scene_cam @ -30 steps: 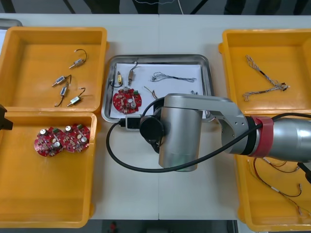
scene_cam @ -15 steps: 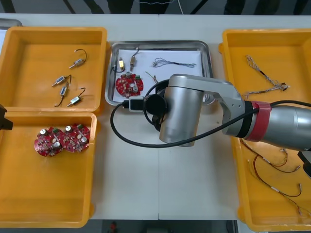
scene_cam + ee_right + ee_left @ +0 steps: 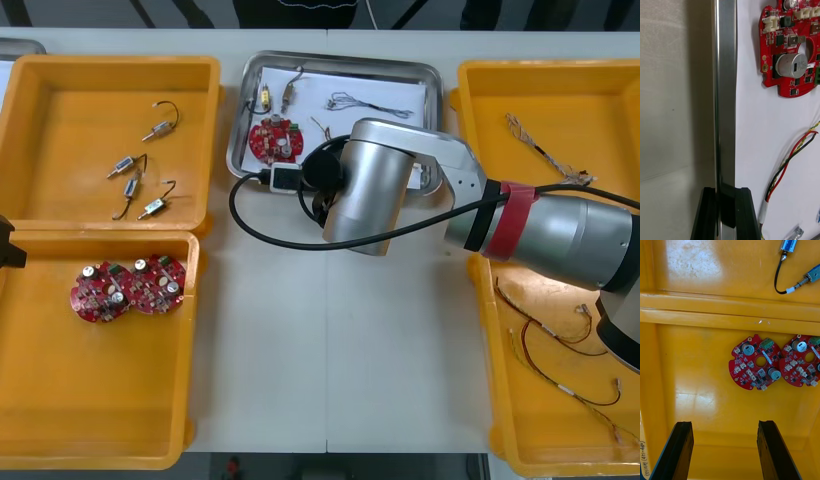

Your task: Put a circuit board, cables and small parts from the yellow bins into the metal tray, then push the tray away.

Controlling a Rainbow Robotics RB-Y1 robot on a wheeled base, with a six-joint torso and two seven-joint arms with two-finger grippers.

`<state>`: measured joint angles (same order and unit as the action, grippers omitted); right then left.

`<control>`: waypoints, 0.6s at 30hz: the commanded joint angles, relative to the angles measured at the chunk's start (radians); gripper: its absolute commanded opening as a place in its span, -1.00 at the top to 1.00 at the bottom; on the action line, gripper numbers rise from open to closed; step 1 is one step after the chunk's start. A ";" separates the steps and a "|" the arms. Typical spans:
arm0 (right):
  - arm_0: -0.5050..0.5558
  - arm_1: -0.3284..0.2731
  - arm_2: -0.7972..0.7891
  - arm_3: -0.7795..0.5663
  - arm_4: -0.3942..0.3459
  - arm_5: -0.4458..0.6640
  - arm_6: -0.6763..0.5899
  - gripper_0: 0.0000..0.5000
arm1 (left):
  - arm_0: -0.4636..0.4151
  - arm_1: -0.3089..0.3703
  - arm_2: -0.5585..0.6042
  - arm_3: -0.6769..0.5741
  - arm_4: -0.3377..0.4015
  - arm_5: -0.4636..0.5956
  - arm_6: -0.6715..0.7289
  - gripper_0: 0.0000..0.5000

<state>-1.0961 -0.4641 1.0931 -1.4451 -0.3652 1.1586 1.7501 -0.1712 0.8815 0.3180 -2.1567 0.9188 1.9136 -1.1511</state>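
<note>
Front view, item one: you are seeing the shiny rectangular metal tray (image 3: 340, 57) sitting at the light table's (image 3: 330, 350) far middle between yellow bins (image 3: 110, 65), carrying a round red circuit board (image 3: 276, 139), thin cables (image 3: 352, 101) and small metal parts (image 3: 290, 88). Right gripper (image 3: 725, 195) is clamping its rim. Left gripper (image 3: 724, 427) is hanging wide open over two red boards (image 3: 756, 363).

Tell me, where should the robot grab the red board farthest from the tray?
Likely by its thin rim, from straight above: the circuit board lies flat in the yellow bin. Pinch across the edges clear of the neighbouring board, which touches one side. The left gripper hangs open above that bin; the right gripper is shut on the metal tray rim.
</note>
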 commanded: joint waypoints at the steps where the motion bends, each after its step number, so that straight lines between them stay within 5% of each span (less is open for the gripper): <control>1: -0.081 0.022 -0.030 0.032 -0.046 -0.054 0.051 1.00 | 0.016 0.045 0.029 -0.026 -0.005 0.006 -0.119 -1.00; 17: -0.099 0.024 -0.030 0.137 -0.058 -0.163 0.143 1.00 | 0.016 0.045 0.029 -0.026 -0.005 0.006 -0.119 -1.00; 18: -0.099 0.022 -0.030 0.138 -0.058 -0.166 0.147 0.73 | 0.016 0.045 0.029 -0.026 -0.005 0.006 -0.119 -1.00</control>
<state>-1.1381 -0.4604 1.0931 -1.3091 -0.4151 1.0062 1.8605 -0.1712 0.8815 0.3180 -2.1567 0.9188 1.9136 -1.1512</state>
